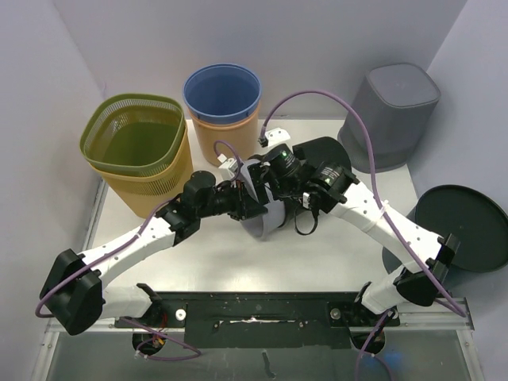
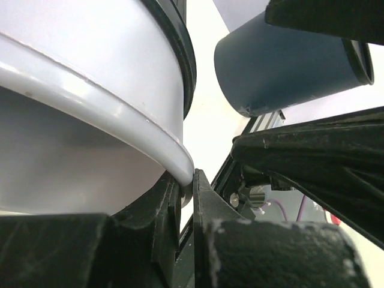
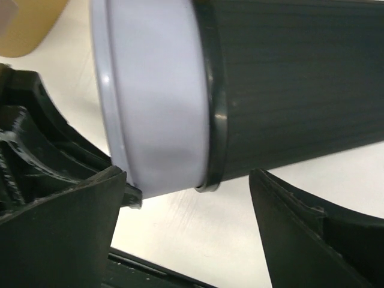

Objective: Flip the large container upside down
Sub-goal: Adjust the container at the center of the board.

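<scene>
The large container has a pale white rim band and a dark ribbed body, and it lies tilted on its side at the table's middle. My left gripper is shut on its rim; in the left wrist view the rim edge is pinched between the jaws of the left gripper. My right gripper is open. In the right wrist view the right gripper straddles the white band and dark body without touching them.
A green mesh basket nested in a yellow one stands at the back left. A blue bucket sits in a tan one behind the arms. A grey bin stands at the back right. A dark round bin stands at the right.
</scene>
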### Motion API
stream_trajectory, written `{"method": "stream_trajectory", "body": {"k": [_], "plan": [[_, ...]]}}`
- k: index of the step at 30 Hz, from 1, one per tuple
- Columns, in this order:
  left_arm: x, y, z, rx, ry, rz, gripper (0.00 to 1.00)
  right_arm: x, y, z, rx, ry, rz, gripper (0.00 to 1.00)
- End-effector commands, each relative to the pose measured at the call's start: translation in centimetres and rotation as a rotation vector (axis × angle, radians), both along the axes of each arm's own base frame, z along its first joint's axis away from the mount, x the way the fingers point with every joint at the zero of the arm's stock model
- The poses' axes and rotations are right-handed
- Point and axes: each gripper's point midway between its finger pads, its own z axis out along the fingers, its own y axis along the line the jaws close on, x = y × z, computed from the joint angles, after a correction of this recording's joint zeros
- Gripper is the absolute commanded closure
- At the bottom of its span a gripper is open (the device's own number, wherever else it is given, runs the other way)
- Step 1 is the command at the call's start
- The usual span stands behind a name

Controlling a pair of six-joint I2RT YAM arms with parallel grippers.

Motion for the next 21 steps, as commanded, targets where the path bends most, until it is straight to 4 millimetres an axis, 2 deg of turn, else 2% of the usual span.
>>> {"method": "stream_trajectory", "body": {"k": [1,8,12,16,21], "plan": [[1.2,-0.2,7.6,-0.174,-0.132,0.036,1.0,1.0,-2.2,1.6,-0.093,-0.108,-0.107,0.12],[2.1,0.4,6.9,-0.131,-0.119,0.097,1.0,0.9,-2.3,3.1,0.009,-0.183,-0.117,0.1],[2.4,0.7,6.8,-0.141,-0.106,0.136,1.0,0.5,-2.4,3.7,0.092,-0.224,-0.104,0.05],[2.6,0.9,7.0,-0.144,-0.115,0.155,1.0,0.2,-2.5,2.3,0.093,-0.19,-0.12,0.01],[2.7,0.7,6.8,-0.137,-0.102,0.147,1.0,-0.5,-0.8,1.1,0.161,-0.133,-0.053,0.02]]}}
